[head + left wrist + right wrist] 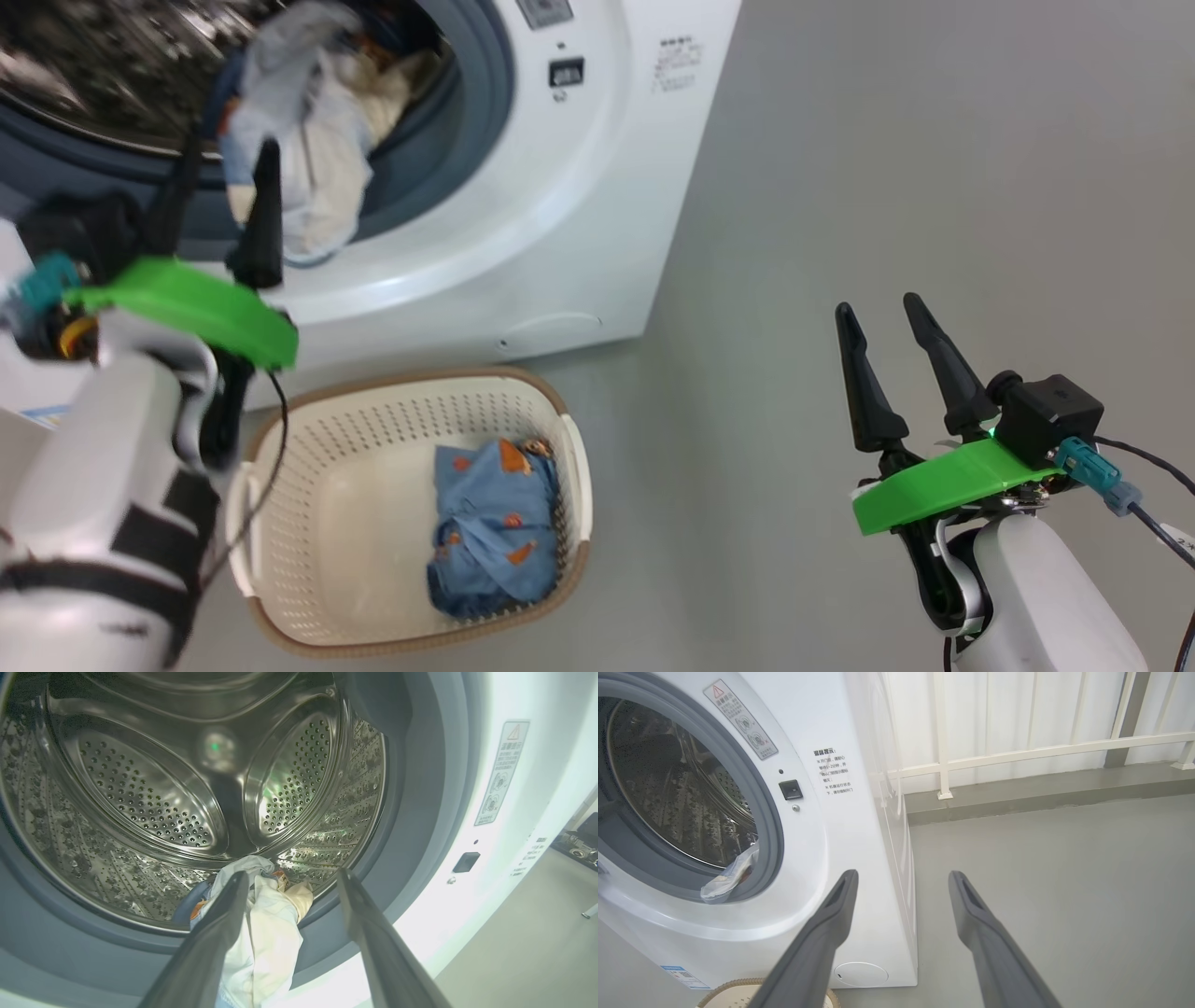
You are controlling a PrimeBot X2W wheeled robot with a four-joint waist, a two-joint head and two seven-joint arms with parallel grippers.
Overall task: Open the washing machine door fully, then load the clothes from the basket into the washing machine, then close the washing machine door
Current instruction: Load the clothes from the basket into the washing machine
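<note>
Your left pincer (229,149) stands released at the washing machine (597,215) mouth. A pale garment (313,159) drapes over the gasket lip at 11 o'clock, only half in. A blue bear-print garment (495,523) waits in the basket (401,381) at 6 o'clock. Your right pincer (878,305) is released at 4 o'clock, probably parked clear.

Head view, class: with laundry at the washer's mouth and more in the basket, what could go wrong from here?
1. The pale blue-and-cream garment drapes over the grey-blue rubber gasket, partly outside; it may slide out or get pinched at closing.
2. A blue bear-print garment lies in the cream perforated plastic basket; shutting now would leave it unloaded.
</note>
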